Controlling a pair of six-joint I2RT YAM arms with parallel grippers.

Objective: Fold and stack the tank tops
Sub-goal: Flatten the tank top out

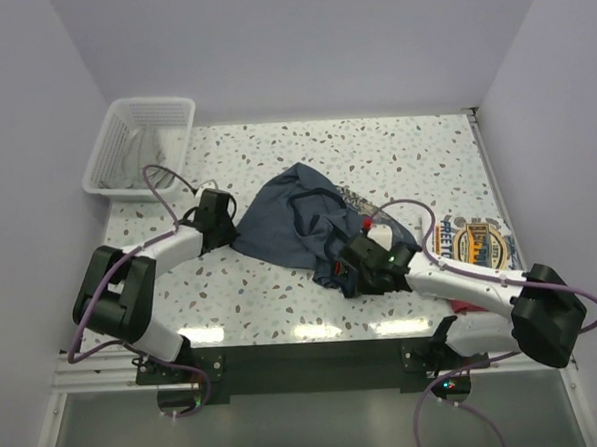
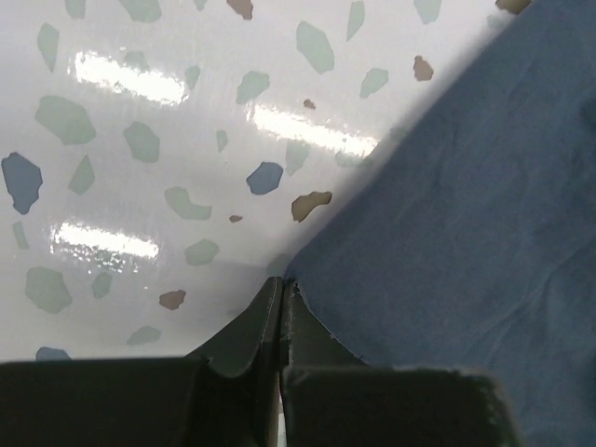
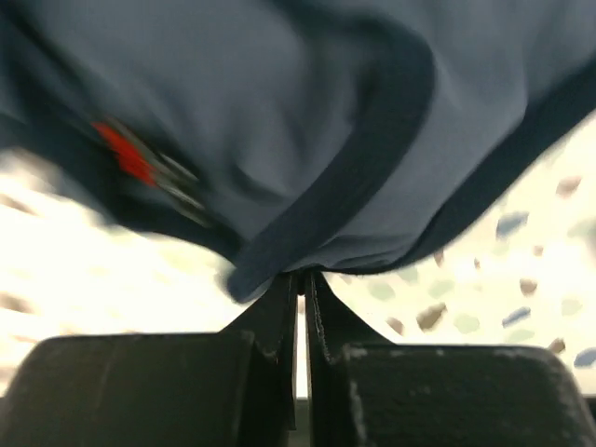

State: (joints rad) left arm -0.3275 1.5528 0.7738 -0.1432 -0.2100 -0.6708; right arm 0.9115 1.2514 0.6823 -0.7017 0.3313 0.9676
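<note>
Cloth: slate-blue tank top [image 1: 284, 224] lay crumpled, navy-trimmed
Writing: partly readable on the bag at right
Left gripper [image 2: 282, 298]: pinched its edge
Right gripper [image 3: 300, 279]: pinched its trim

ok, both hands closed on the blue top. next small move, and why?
Likely lift both slightly and spread apart: left hand pinches the blue tank top at its edge, right hand at its navy trim, and it lies crumpled between them.
</note>
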